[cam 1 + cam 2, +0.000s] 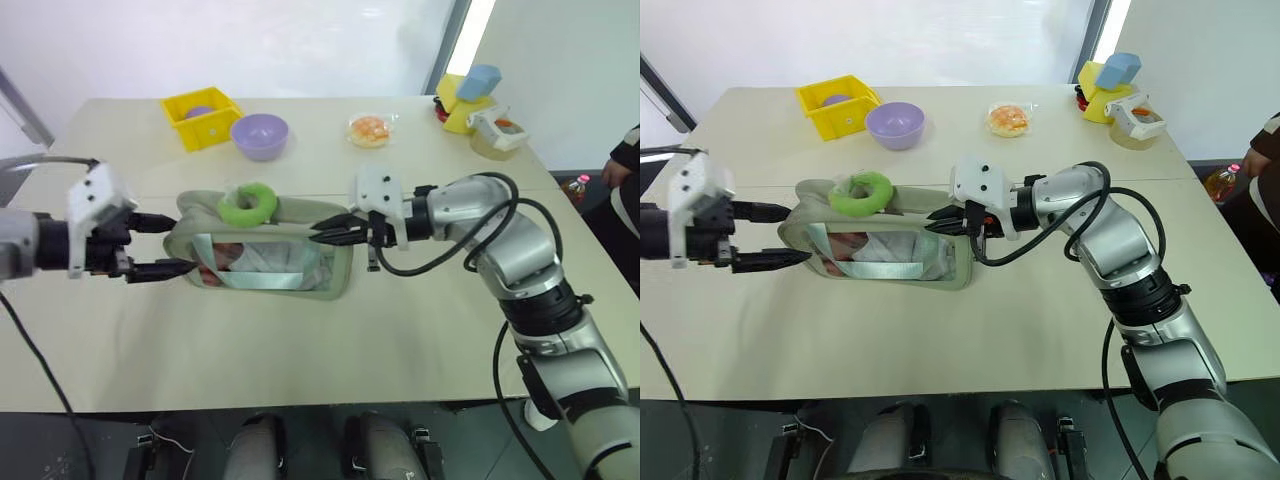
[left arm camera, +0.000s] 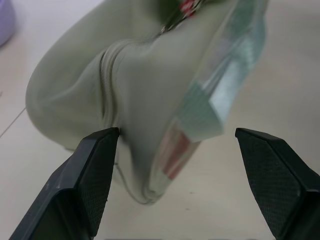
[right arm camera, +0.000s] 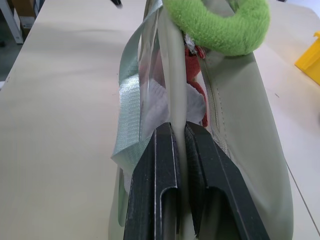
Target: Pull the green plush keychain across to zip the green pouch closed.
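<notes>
The left claw (image 1: pixel 150 247) is hovering at the left end of the green pouch (image 1: pixel 262 270), its fingers standing wide apart and holding nothing; in its wrist view the pouch's end is sitting between the pads without a clear grip. The pouch is lying on the tabletop (image 1: pixel 300 360) with its long axis running left to right, clear window facing the robot. The green plush keychain (image 1: pixel 248 204) is resting on top, toward the left half, so it is lying just right of and above the left claw, which is the nearer one. The right claw (image 1: pixel 330 232) is pinching the pouch's right-end rim, fingers nearly together on the fabric edge, seemingly anchoring it. Which way the zipper still needs to travel cannot be told. Well behind are sitting a yellow bin (image 1: pixel 203 118), a purple bowl (image 1: pixel 260 135) and a wrapped snack (image 1: pixel 370 130); nothing is blocking the keychain.
</notes>
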Controlling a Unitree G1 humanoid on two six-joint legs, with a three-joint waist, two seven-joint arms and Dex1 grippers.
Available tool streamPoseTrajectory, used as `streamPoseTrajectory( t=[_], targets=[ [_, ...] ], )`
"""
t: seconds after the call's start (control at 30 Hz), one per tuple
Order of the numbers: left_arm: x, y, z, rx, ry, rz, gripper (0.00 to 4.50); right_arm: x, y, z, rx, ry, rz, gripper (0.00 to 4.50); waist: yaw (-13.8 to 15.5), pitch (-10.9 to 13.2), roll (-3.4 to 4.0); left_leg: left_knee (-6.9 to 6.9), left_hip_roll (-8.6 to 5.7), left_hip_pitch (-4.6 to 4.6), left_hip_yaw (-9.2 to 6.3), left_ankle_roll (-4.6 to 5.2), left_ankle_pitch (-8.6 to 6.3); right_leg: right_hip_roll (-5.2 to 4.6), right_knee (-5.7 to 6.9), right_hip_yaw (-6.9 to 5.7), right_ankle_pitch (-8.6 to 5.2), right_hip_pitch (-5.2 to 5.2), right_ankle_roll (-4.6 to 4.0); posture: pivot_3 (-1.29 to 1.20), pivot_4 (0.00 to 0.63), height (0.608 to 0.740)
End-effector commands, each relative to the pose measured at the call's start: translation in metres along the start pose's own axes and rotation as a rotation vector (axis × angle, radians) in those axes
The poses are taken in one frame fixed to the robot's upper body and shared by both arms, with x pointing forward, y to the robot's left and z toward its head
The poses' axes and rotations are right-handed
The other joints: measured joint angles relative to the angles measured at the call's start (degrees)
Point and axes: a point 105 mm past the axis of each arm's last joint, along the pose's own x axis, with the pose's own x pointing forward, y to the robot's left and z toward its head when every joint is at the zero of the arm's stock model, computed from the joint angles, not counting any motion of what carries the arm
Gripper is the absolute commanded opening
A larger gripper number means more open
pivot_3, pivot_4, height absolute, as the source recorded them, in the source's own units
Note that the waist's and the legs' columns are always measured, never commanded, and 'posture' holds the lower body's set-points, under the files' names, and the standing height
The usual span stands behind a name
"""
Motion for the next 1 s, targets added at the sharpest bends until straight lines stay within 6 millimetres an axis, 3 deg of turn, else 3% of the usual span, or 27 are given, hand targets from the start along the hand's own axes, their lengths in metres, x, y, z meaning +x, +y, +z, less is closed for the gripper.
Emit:
streamPoseTrajectory(
  t=[0.03,0.2,0.23,0.33,0.43,0.57,0.63,0.8,1.0],
  targets=[
    [0.0,0.01,0.005,0.048,-0.025,0.041,2.75,0.002,0.0,0.008,-0.02,-0.009,0.011,0.0,-0.07,0.0,-0.01,0.0,0.0,-0.01,0.02,0.0,0.0,0.0,-0.01,0.0,0.0,0.0,0.0,0.0,0.15,0.739],
    [0.001,0.013,0.008,0.056,-0.031,0.026,0.08,0.001,-0.001,0.013,-0.003,-0.015,0.015,0.0,-0.03,0.0,-0.01,-0.01,0.0,-0.01,0.04,0.0,0.0,0.01,0.0,0.0,0.0,-0.02,0.0,0.0,0.15,0.739],
    [0.002,0.015,0.008,0.053,-0.031,0.032,0.03,0.0,-0.001,0.014,0.006,-0.018,0.019,0.0,-0.04,0.0,0.0,-0.01,0.0,-0.01,0.04,0.0,0.0,0.01,0.0,0.0,0.0,-0.02,0.0,0.0,0.15,0.739],
    [0.002,0.011,0.006,0.071,-0.022,0.004,0.0,-0.005,-0.006,0.029,0.019,-0.036,0.037,1.14,-0.02,0.01,0.0,-0.01,0.0,-0.02,0.05,0.01,0.0,0.0,-0.01,0.01,0.0,-0.02,0.0,0.0,0.15,0.739],
    [0.002,0.006,0.004,0.074,-0.015,-0.023,0.0,-0.012,-0.021,0.06,0.036,-0.096,0.044,2.66,-0.08,0.03,0.05,0.0,0.0,-0.04,0.07,0.0,0.0,-0.01,0.01,0.01,0.0,-0.07,0.0,0.0,0.15,0.739],
    [0.002,0.005,0.005,0.074,-0.024,-0.031,0.0,-0.008,-0.039,0.083,0.059,-0.167,0.045,2.66,0.02,0.02,0.02,-0.03,0.01,-0.05,0.07,0.01,0.0,0.0,-0.01,0.0,0.0,-0.07,0.0,0.0,0.15,0.739],
    [0.002,0.004,0.007,0.078,-0.026,-0.032,0.0,0.007,-0.054,0.091,0.091,-0.205,0.013,2.66,-0.05,0.02,0.02,0.0,0.0,-0.04,0.11,0.02,-0.01,-0.02,-0.01,0.01,0.0,-0.05,0.0,0.0,0.15,0.739],
    [0.004,0.006,0.008,0.086,-0.029,-0.027,0.0,0.05,-0.055,0.065,0.035,-0.113,0.041,2.66,-0.05,0.02,0.02,-0.04,0.0,-0.08,0.1,0.01,0.0,-0.02,0.0,0.0,0.0,-0.09,0.0,0.0,0.15,0.739],
    [0.006,0.004,0.009,0.092,-0.031,-0.024,0.0,0.064,-0.053,0.046,0.007,-0.051,0.056,2.66,-0.08,0.02,0.02,0.05,0.0,-0.22,0.06,0.0,0.0,-0.02,0.01,-0.01,0.01,-0.17,0.01,0.0,0.15,0.739]
  ],
)
